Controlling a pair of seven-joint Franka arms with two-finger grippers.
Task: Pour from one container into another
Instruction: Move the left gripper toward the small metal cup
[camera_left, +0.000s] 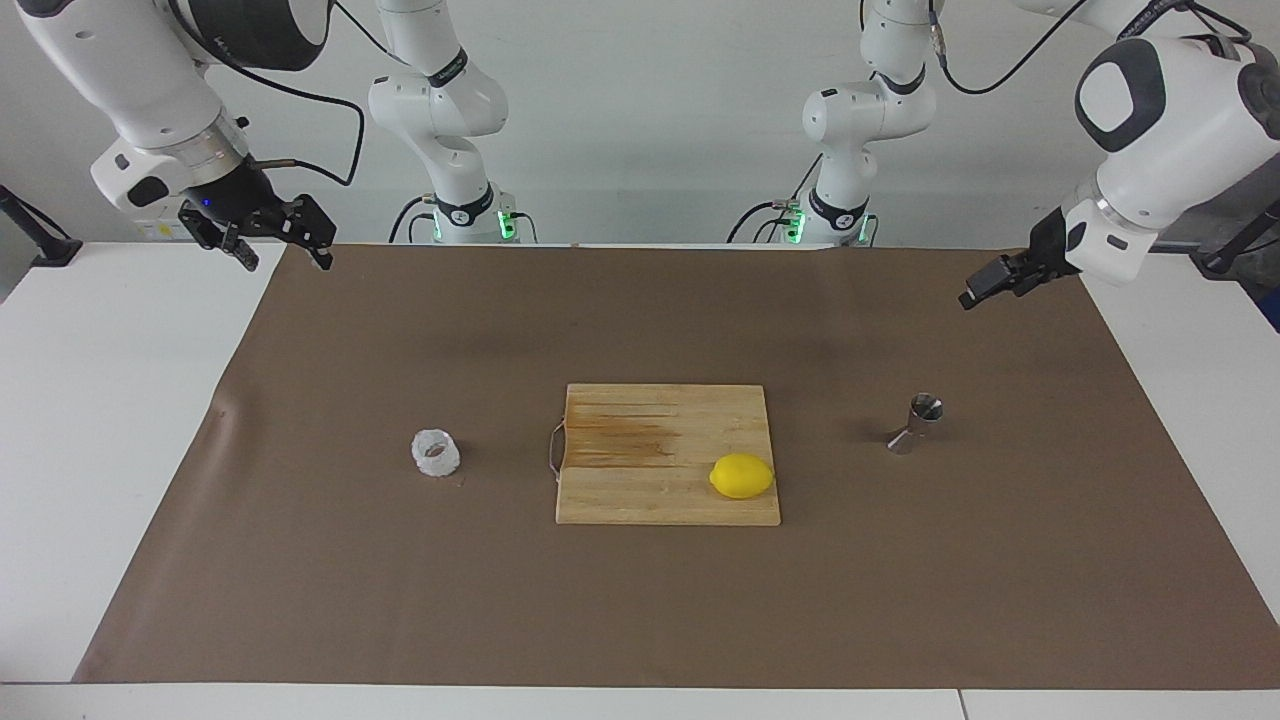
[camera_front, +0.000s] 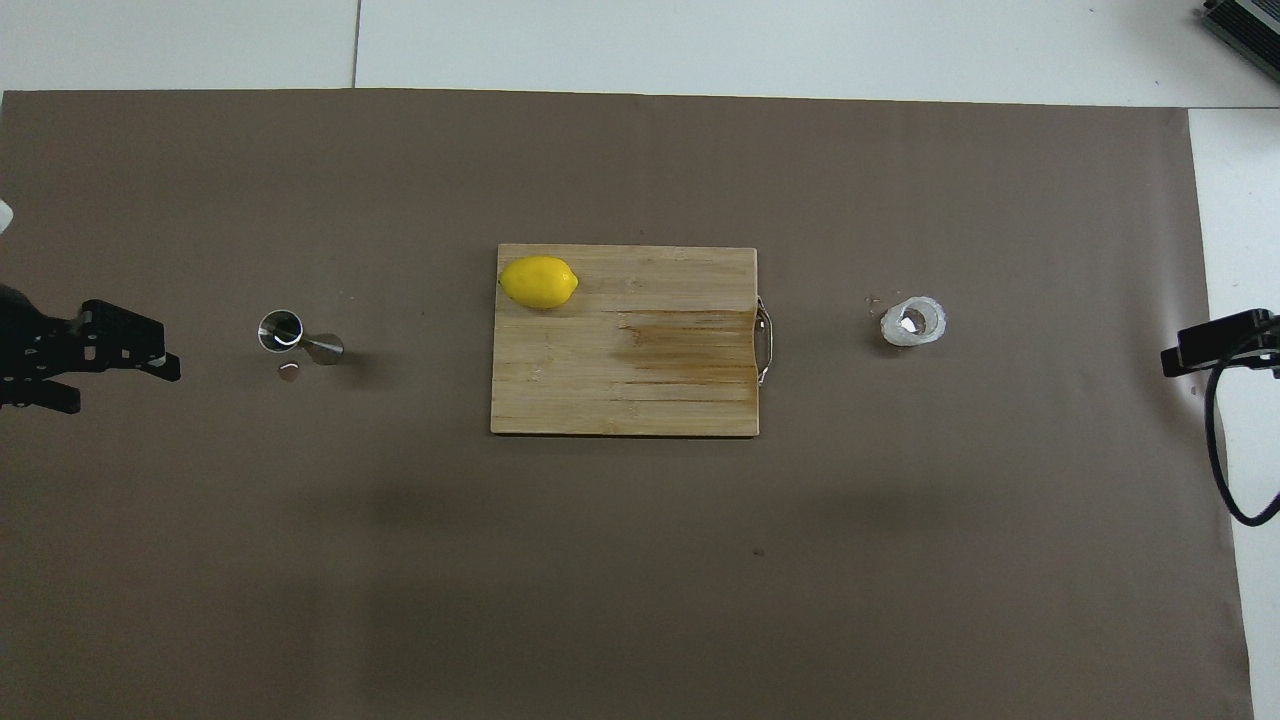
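No writing is readable anywhere. The right gripper (camera_left: 272, 240) hangs spread and empty over the brown mat's (camera_left: 640, 600) short edge on its own side. The left gripper (camera_left: 985, 285), partly cut off overhead, is spread, empty. The jigger (camera_left: 917, 424) stands toward the left arm's end, the crinkly cup (camera_left: 436, 453) toward the right's, either side of the cutting board (camera_left: 650, 440).

Facing view high, overhead steep; 2 share mat (camera_left: 400, 600) (opposed).

My left gripper (camera_left: 985, 290) hangs open and empty over the mat near my left end, wrist tilted inward. My right gripper (camera_left: 280, 240) waits open, empty, raised over the mat's edge at my right end.
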